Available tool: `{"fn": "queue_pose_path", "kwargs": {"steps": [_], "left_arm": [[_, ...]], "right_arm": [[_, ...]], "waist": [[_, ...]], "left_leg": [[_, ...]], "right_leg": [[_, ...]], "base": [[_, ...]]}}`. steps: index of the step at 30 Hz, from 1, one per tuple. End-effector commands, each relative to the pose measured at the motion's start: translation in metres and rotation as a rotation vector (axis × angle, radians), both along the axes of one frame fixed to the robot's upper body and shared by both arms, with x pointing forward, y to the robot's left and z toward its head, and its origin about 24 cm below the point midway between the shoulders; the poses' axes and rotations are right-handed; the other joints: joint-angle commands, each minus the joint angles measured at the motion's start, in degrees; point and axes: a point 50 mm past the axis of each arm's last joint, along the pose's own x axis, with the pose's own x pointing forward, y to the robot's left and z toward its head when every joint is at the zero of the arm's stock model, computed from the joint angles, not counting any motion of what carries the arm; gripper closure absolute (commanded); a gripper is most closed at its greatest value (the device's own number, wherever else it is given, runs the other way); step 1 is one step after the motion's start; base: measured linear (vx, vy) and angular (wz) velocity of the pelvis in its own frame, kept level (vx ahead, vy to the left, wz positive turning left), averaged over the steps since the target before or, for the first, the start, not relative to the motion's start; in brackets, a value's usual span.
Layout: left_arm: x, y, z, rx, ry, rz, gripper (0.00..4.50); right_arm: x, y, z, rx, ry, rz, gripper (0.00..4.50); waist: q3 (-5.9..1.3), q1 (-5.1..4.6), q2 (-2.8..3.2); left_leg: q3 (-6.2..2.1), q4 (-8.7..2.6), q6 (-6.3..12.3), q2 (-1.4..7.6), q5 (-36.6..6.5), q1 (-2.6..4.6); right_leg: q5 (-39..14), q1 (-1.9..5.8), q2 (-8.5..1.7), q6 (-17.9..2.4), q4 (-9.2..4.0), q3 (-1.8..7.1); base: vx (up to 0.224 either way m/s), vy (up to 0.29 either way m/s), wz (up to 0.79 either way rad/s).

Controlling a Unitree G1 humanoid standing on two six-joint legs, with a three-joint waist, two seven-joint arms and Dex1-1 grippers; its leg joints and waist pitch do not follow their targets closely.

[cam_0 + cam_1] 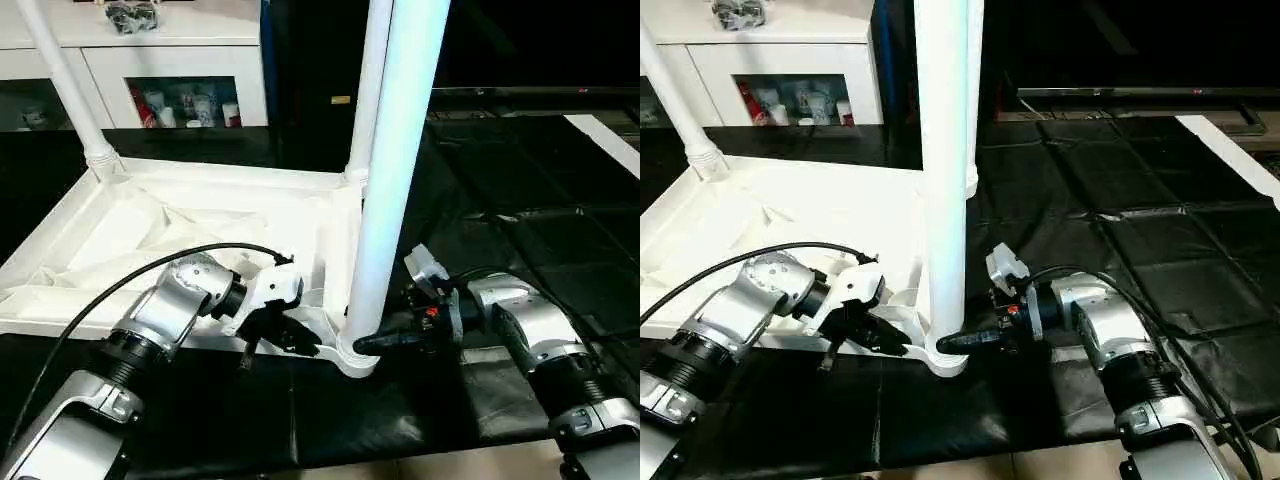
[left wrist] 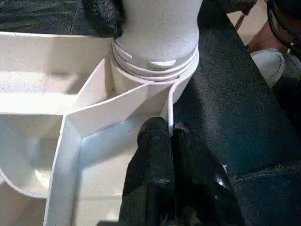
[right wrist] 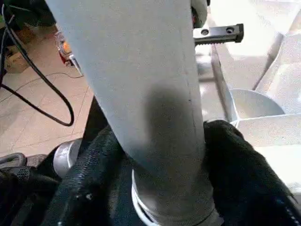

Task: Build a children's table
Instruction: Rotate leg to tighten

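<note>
The children's table lies upside down on a black sheet, its ribbed white top [image 1: 150, 230] facing up. Three white legs stand in corner sockets: far left [image 1: 65, 85], far right [image 1: 368, 90], and a near-right leg [image 1: 395, 180] closest to me. My left gripper [image 2: 169, 129] is shut on the thin rim wall of the top just beside the near-right socket [image 1: 355, 355]. My right gripper [image 1: 365, 343] reaches in from the right at the base of the near-right leg [image 3: 155, 94]. Its black fingers [image 3: 235, 160] press on both sides of the leg.
A thin black sheet covers the work table around the table top. A white cabinet with glass doors [image 1: 180, 70] stands at the back left, dark furniture behind the legs. A white strip [image 1: 605, 140] lies at the far right. Bare floor shows below the sheet's front edge.
</note>
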Motion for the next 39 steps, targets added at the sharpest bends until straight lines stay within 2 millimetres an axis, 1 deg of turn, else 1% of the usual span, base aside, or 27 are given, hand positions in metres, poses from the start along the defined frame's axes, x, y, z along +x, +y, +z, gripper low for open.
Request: {"fn": "queue_pose_path", "kwargs": {"steps": [1,4,7,8,9,10,11,13,14,16,17,18,19,20,21,22,23,26,28,29,30,31,32,35,36,38,39], "left_arm": [[-0.002,-0.008,0.002,-0.008,-0.004,-0.051,4.5],[-0.001,-0.008,0.001,-0.009,-0.004,-0.03,4.5],[0.007,-0.014,0.001,-0.031,-0.001,0.08,4.5],[0.01,-0.016,0.001,-0.036,-0.01,0.122,4.5],[0.01,-0.016,0.001,-0.036,-0.01,0.122,4.5],[0.013,-0.019,0.001,-0.044,-0.01,0.174,4.5],[0.015,-0.021,0.002,-0.052,-0.005,0.216,4.5],[0.016,-0.022,0.002,-0.055,-0.002,0.234,4.5],[0.018,-0.025,0.002,-0.06,0.002,0.28,4.5],[0.022,-0.031,0.002,-0.079,0.019,0.372,4.5],[0.024,-0.035,0.003,-0.087,0.024,0.413,4.5],[0.026,-0.038,0.004,-0.091,0.025,0.452,4.5],[0.027,-0.039,0.004,-0.092,0.024,0.472,4.5],[0.029,-0.041,0.004,-0.095,0.016,0.507,4.5],[0.03,-0.043,0.004,-0.097,0.011,0.533,4.5],[0.031,-0.046,0.005,-0.107,0.009,0.564,4.5],[0.032,-0.05,0.006,-0.122,0.005,0.609,4.5],[0.031,-0.064,0.009,-0.174,0.014,0.682,4.5],[0.03,-0.066,0.01,-0.179,0.017,0.687,4.5],[0.029,-0.068,0.01,-0.186,0.02,0.693,4.5],[0.029,-0.068,0.01,-0.186,0.02,0.693,4.5],[0.028,-0.068,0.01,-0.187,0.018,0.694,4.5],[0.027,-0.065,0.008,-0.174,-0.015,0.667,4.5],[0.026,-0.061,0.007,-0.165,-0.045,0.635,4.5],[0.025,-0.057,0.006,-0.15,-0.062,0.612,4.5],[0.025,-0.053,0.005,-0.141,-0.071,0.595,4.5],[0.025,-0.049,0.005,-0.139,-0.078,0.574,4.5]], "right_arm": [[-0.001,0.003,0.003,0.01,0.006,0.029,2.11],[-0.002,0.004,0.002,0.016,0.012,0.033,2.24],[-0.004,0.009,0.0,0.037,0.027,-0.001,2.32],[-0.004,0.012,-0.002,0.038,0.03,-0.046,2.33],[-0.004,0.012,-0.002,0.038,0.03,-0.046,2.33],[-0.002,0.015,-0.005,0.01,0.039,-0.112,2.35],[0.001,0.018,-0.009,-0.018,0.035,-0.182,2.37],[0.002,0.02,-0.01,-0.031,0.028,-0.217,2.39],[0.004,0.025,-0.011,-0.028,0.025,-0.269,2.39],[0.007,0.036,-0.014,-0.038,0.026,-0.38,2.44],[0.009,0.042,-0.014,-0.045,0.026,-0.43,2.44],[0.012,0.048,-0.016,-0.064,0.022,-0.49,2.44],[0.013,0.05,-0.016,-0.073,0.022,-0.517,2.44],[0.015,0.055,-0.016,-0.08,0.024,-0.556,2.44],[0.016,0.058,-0.016,-0.085,0.025,-0.582,2.45],[0.017,0.062,-0.016,-0.089,0.022,-0.605,2.45],[0.019,0.068,-0.016,-0.094,0.017,-0.635,2.47],[0.023,0.083,-0.016,-0.104,-0.01,-0.695,2.47],[0.022,0.086,-0.016,-0.097,-0.009,-0.701,2.47],[0.022,0.089,-0.015,-0.062,0.012,-0.717,2.47],[0.022,0.089,-0.015,-0.062,0.012,-0.717,2.16],[0.021,0.09,-0.015,-0.051,0.018,-0.717,1.96],[0.019,0.089,-0.016,-0.039,0.025,-0.729,1.83],[0.018,0.086,-0.017,-0.03,0.035,-0.742,1.65],[0.017,0.084,-0.016,-0.027,0.019,-0.738,1.45],[0.016,0.079,-0.016,-0.026,-0.004,-0.738,1.33],[0.015,0.071,-0.015,-0.034,-0.047,-0.718,1.25]], "waist": [[-4.01,-0.26,-0.19],[-3.96,-0.26,-0.23],[-3.9,-0.18,-0.24],[-3.87,-0.16,-0.17],[-3.78,-0.22,-0.19],[-3.79,-0.25,-0.26],[-3.53,-0.61,-0.06],[-3.46,-0.94,-0.33],[-3.4,-1.26,-0.08],[-3.38,-1.75,-0.05],[-3.37,-2.39,-0.07],[-3.29,-2.68,-0.06],[-3.32,-3.2,-0.03],[-3.34,-3.4,0.15],[-3.41,-3.72,-0.03],[-3.45,-3.85,-0.27],[-3.45,-4.18,0.01],[-3.58,-4.34,0.1],[-3.6,-4.26,0.09],[-3.6,-4.32,0.24],[-3.65,-4.35,0.22],[-3.75,-4.27,0.47],[-3.78,-4.35,0.53],[-3.95,-4.25,0.66],[-4.02,-4.25,1.14],[-4.09,-4.29,0.99],[-4.05,-4.28,1.14]], "left_leg": [[0.12,-3.85,2.44,1.43,-11.2,0.27],[0.1,-3.89,2.32,1.44,-11.5,0.34],[0.17,-3.83,2.18,1.42,-11.5,0.4],[0.19,-3.83,2.02,1.41,-11.9,0.62],[0.19,-3.88,1.95,1.33,-12.3,0.55],[0.09,-3.91,1.8,1.31,-12.6,0.44],[-0.07,-4.12,1.03,1.14,-13.3,0.32],[-0.2,-4.14,0.49,0.86,-15.0,0.56],[-0.3,-4.18,0.25,0.79,-15.3,0.55],[-0.34,-4.19,0.03,0.81,-15.4,0.6],[-0.58,-4.32,-0.35,0.61,-15.5,0.15],[-0.66,-4.37,-0.42,0.53,-15.8,-0.03],[-0.7,-4.27,-0.82,0.39,-16.3,0.05],[-0.79,-4.19,-0.86,0.3,-16.8,0.17],[-0.81,-4.14,-0.52,0.17,-16.8,0.16],[-0.74,-4.11,-0.2,0.16,-16.6,0.08],[-0.62,-4.06,0.17,0.28,-16.2,0.19],[-0.58,-4.14,0.39,0.49,-15.5,0.1],[-0.53,-4.16,0.76,0.43,-15.6,0.18],[-0.55,-4.24,1.03,0.48,-15.4,0.0],[-0.5,-4.22,1.16,0.45,-15.1,-0.05],[-0.54,-4.22,1.23,0.47,-14.6,-0.02],[-0.46,-4.24,1.44,0.51,-14.2,-0.1],[-0.42,-4.27,1.92,0.48,-12.9,-0.03],[-0.41,-4.28,1.84,0.51,-12.2,-0.03],[-0.34,-4.28,1.9,0.59,-11.8,-0.03],[-0.38,-4.29,1.92,0.61,-11.8,-0.02]], "right_leg": [[-15.5,3.13,-3.1,-12.2,-4.23,2.86],[-16.2,3.07,-3.07,-11.9,-4.29,2.85],[-16.4,3.03,-3.07,-11.8,-4.36,2.9],[-17.1,2.85,-3.04,-11.8,-4.46,2.91],[-17.9,2.89,-3.0,-11.6,-4.6,2.88],[-18.7,3.04,-3.12,-11.3,-4.64,2.83],[-21.7,3.02,-3.02,-9.8,-4.85,2.78],[-26.4,2.97,-3.18,-8.1,-5.48,2.59],[-28.2,2.94,-3.19,-7.2,-5.69,2.59],[-28.5,2.81,-3.13,-6.9,-5.86,2.6],[-29.1,3.08,-2.98,-6.2,-5.8,2.24],[-30.0,3.14,-2.94,-5.7,-5.89,2.08],[-31.3,2.93,-3.0,-5.1,-6.19,2.01],[-32.0,2.88,-3.02,-4.9,-6.28,1.93],[-32.2,2.93,-2.94,-4.5,-6.47,1.87],[-31.6,2.91,-2.86,-4.6,-6.5,1.96],[-29.7,2.64,-2.78,-5.6,-6.38,2.11],[-26.0,2.68,-2.76,-7.2,-5.88,2.27],[-25.0,2.71,-2.68,-7.5,-5.96,2.31],[-23.6,2.88,-2.65,-7.8,-5.78,2.38],[-22.8,2.94,-2.61,-7.9,-5.76,2.41],[-21.2,3.02,-2.61,-8.4,-5.57,2.45],[-19.3,3.1,-2.6,-8.9,-5.55,2.54],[-16.0,3.32,-2.52,-9.9,-5.28,2.57],[-14.6,3.46,-2.55,-10.3,-5.07,2.57],[-13.0,3.55,-2.55,-10.6,-4.97,2.62],[-12.8,3.53,-2.53,-10.7,-4.98,2.59]], "base": [[0.0,0.0,0.0],[0.0,0.0,0.0],[0.0,0.0,0.0],[0.0,0.0,0.0],[0.0,0.0,0.0],[0.0,0.0,0.0],[0.0,0.0,0.0],[0.0,0.0,0.0],[0.0,0.0,0.0],[0.0,0.0,0.0],[0.0,0.0,0.0],[0.0,0.0,0.0],[0.0,0.0,0.0],[0.0,0.0,0.0],[0.0,0.0,0.0],[0.0,0.0,0.0],[0.0,0.0,0.0],[0.0,0.0,0.0],[0.0,0.0,0.0],[0.0,0.0,0.0],[0.0,0.0,0.0],[0.0,0.0,0.0],[0.0,0.0,0.0],[0.0,0.0,0.0],[0.0,0.0,0.0],[0.0,0.0,0.0],[0.0,0.0,0.0]]}}
